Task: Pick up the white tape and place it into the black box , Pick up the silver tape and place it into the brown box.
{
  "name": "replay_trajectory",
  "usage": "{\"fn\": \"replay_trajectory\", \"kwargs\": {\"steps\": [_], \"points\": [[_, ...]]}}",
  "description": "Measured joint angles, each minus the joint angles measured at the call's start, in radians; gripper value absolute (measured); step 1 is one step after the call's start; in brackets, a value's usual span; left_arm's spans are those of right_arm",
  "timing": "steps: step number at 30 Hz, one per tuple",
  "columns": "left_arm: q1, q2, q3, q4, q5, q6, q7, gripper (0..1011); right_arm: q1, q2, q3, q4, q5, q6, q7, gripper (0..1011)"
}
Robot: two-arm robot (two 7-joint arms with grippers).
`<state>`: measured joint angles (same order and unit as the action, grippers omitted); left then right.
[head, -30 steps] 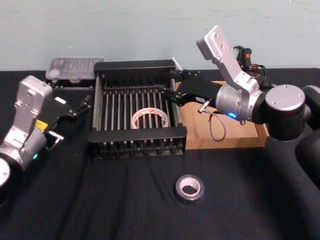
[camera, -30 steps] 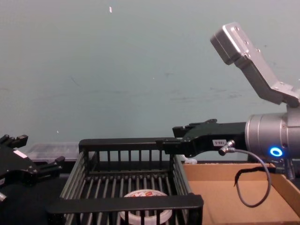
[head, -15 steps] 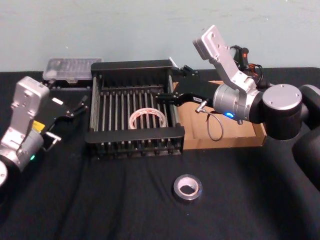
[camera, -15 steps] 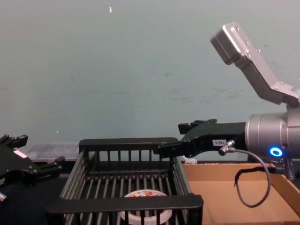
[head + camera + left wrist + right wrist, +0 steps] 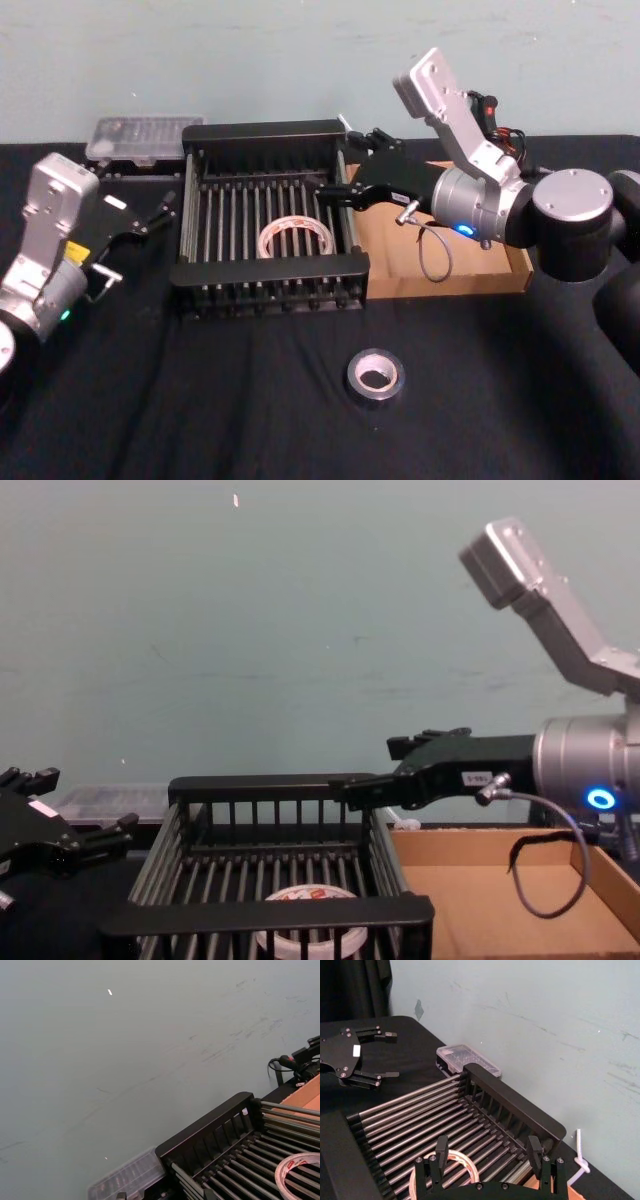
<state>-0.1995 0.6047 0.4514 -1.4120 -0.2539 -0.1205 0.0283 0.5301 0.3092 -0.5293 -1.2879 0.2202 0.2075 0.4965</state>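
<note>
White tape (image 5: 295,238) sits in the black box (image 5: 270,268) just below the open, empty right gripper (image 5: 345,165); lift clear of the rim, then drop square over the silver tape (image 5: 376,374), well nearer the robot.

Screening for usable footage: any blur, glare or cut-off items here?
Head view: even light, silver tape sharp. Left wrist view: mostly wall, white tape cut by the frame edge, black box slightly soft. Chest view: tape half hidden behind the box's front rim.

head above, chest low, sharing black box (image 5: 270,233)
</note>
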Motion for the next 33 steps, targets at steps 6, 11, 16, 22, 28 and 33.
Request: {"fn": "replay_trajectory", "kwargs": {"steps": [6,11,16,22,28,33], "points": [[0.0,0.0,0.0,0.0,0.0,0.0,0.0,1001,-0.031,0.026,0.021,-0.061,0.018,0.021,-0.008,1000],[0.0,0.0,0.0,0.0,0.0,0.0,0.0,1001,-0.085,0.075,0.05,-0.149,0.049,0.05,-0.014,1000],[0.0,0.0,0.0,0.0,0.0,0.0,0.0,1001,-0.127,0.114,0.069,-0.211,0.071,0.073,-0.014,1002],[0.0,0.0,0.0,0.0,0.0,0.0,0.0,1001,-0.211,0.195,0.101,-0.328,0.119,0.119,-0.013,1000],[0.0,0.0,0.0,0.0,0.0,0.0,0.0,1001,-0.28,0.26,0.115,-0.412,0.156,0.15,-0.01,1002],[0.0,0.0,0.0,0.0,0.0,0.0,0.0,1001,-0.319,0.3,0.113,-0.455,0.175,0.168,-0.004,1000]]}}
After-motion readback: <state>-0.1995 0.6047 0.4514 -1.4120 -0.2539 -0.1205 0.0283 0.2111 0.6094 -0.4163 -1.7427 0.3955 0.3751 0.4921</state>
